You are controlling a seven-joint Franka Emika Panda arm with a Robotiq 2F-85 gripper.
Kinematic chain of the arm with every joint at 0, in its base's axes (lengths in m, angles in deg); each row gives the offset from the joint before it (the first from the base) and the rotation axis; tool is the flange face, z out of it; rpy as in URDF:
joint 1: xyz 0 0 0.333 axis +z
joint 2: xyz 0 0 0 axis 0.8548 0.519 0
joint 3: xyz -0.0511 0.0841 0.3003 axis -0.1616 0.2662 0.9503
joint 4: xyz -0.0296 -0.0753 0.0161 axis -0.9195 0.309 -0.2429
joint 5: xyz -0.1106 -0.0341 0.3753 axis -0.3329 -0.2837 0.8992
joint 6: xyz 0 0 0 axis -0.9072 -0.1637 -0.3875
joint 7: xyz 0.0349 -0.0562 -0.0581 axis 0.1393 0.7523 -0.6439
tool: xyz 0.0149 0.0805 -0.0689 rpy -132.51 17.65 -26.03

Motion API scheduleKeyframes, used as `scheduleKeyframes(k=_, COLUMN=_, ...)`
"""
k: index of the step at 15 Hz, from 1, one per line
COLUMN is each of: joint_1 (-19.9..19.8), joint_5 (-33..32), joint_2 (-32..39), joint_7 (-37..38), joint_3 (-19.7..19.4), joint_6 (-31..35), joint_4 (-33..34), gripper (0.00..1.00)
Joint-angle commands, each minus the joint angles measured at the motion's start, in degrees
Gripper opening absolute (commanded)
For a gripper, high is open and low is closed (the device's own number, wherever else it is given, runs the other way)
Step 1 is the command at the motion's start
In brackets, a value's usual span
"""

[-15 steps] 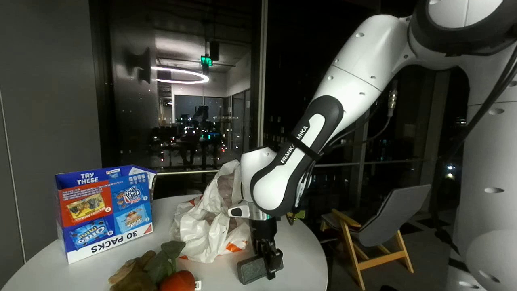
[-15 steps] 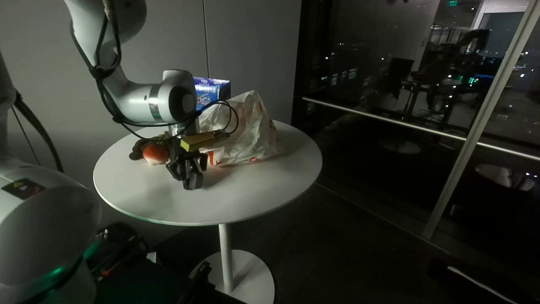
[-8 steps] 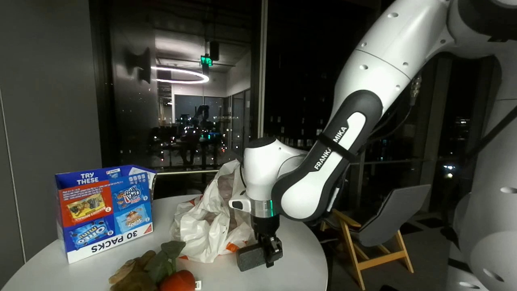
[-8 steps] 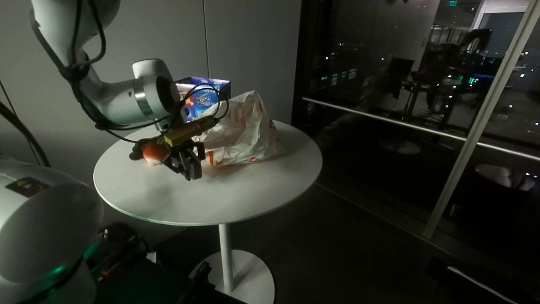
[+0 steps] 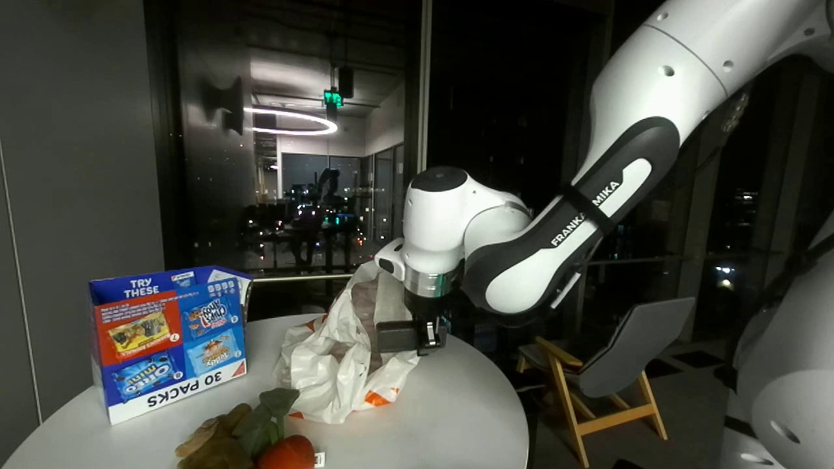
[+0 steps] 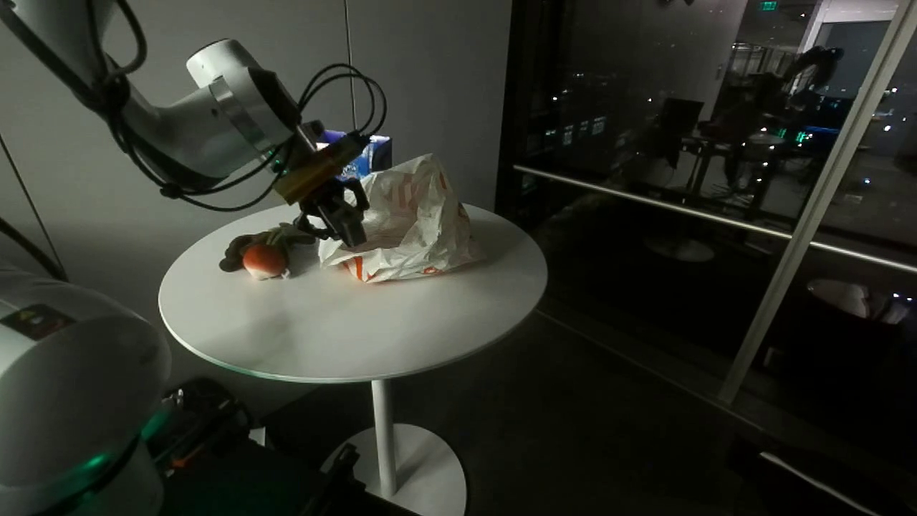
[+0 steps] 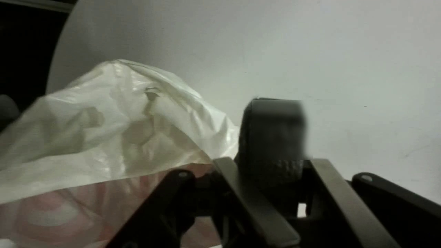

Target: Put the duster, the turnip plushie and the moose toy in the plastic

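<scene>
Snack box (image 5: 169, 345) stands near the plastic bag (image 5: 326, 378) — fingers (image 7: 255, 203) clamped on the duster (image 7: 274, 134).

The white-and-black jointed arm (image 5: 573, 225) is bent at the wrist (image 5: 433, 225); the black two-fingered gripper (image 7: 272, 163) is pointed downward, fingers (image 7: 348, 203) clamped.

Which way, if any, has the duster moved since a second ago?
Yes, up: in an exterior view the duster, held by the pincer, rose from about level with the lowest corner of the snack box to about its middle.
</scene>
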Motion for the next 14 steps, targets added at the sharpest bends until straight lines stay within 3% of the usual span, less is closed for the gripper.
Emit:
scheduleKeyframes(k=1, joint_1=-3.18, joint_5=-2.14, joint_2=3.67, joint_7=7.5, joint_3=-1.12, joint_6=-0.15, joint_4=6.15, gripper=0.15)
scheduleKeyframes(k=5, joint_1=-4.88, joint_5=-1.66, joint_2=12.44, joint_7=11.95, joint_3=-1.96, joint_6=-3.84, joint_4=15.63, gripper=0.15)
scheduleKeyframes(k=10, joint_1=-2.98, joint_5=0.51, joint_2=25.11, joint_7=8.21, joint_3=-3.04, joint_6=-10.24, joint_4=29.04, gripper=0.15)
scheduleKeyframes(k=14, joint_1=-1.43, joint_5=-2.83, joint_2=32.02, joint_7=7.86, joint_3=-4.13, joint_6=-10.79, joint_4=37.03, gripper=0.16)
